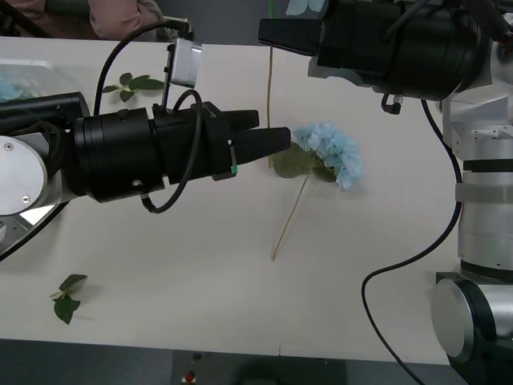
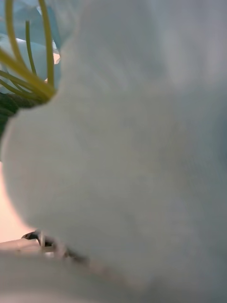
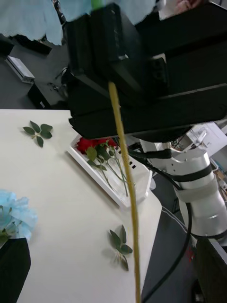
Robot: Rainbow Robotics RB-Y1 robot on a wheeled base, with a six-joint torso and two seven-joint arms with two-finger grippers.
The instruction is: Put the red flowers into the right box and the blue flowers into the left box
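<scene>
Red flowers (image 3: 97, 144) lay in the right box (image 3: 118, 199); my right end effector (image 1: 276, 34) clamped one blue flower's stem (image 1: 270, 88), another blue flower (image 1: 329, 152) remained on the counter (image 1: 200, 273) beside my left end effector (image 1: 276, 140), open.

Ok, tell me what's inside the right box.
The right box holds red flowers, blooms at one end, green stems running along it. The right gripper covers its far part, so any more there is hidden.

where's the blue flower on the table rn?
Front view: blue flower lies mid-table, right of centre, at the left gripper tips.
</scene>
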